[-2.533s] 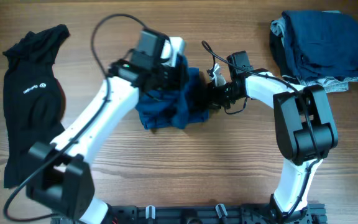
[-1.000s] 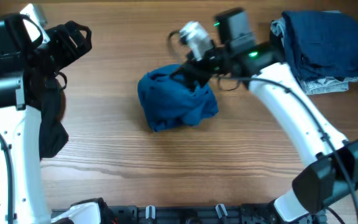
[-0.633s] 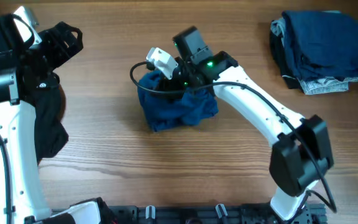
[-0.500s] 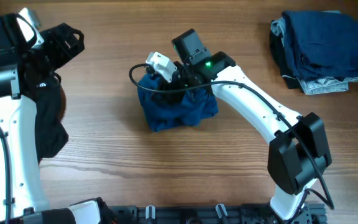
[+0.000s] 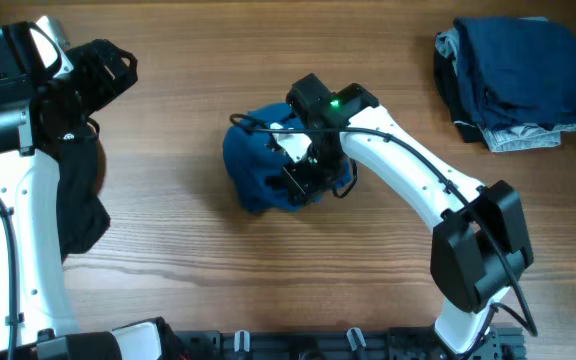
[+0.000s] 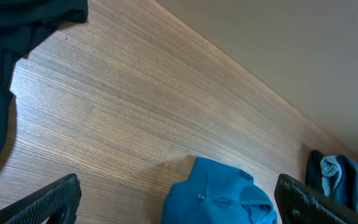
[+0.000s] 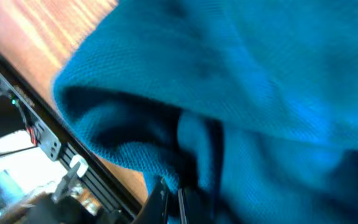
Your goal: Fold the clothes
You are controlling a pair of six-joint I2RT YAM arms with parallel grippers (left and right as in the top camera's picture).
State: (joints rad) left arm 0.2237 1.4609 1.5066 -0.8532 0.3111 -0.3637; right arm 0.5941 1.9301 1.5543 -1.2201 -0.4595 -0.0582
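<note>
A crumpled blue shirt (image 5: 258, 165) lies bunched at the table's middle; the left wrist view shows it low in the frame (image 6: 219, 199). My right gripper (image 5: 303, 178) is closed on its right side. In the right wrist view the gripper (image 7: 173, 202) has its fingers almost together on a fold of the blue shirt (image 7: 260, 93). A black garment (image 5: 63, 190) lies along the table's left side. My left gripper (image 5: 108, 65) hovers open above the garment's top end, its fingers (image 6: 48, 199) spread wide and holding nothing.
A stack of folded dark blue and grey clothes (image 5: 513, 65) sits at the back right corner, also visible in the left wrist view (image 6: 340, 180). Bare wooden table (image 5: 268, 280) runs along the front. A black rail edges the front of the table (image 7: 17, 106).
The right arm moved from the shirt's back edge onto its right side and turned its wrist down; the shirt is more bunched. The left arm has stayed over the black garment.
</note>
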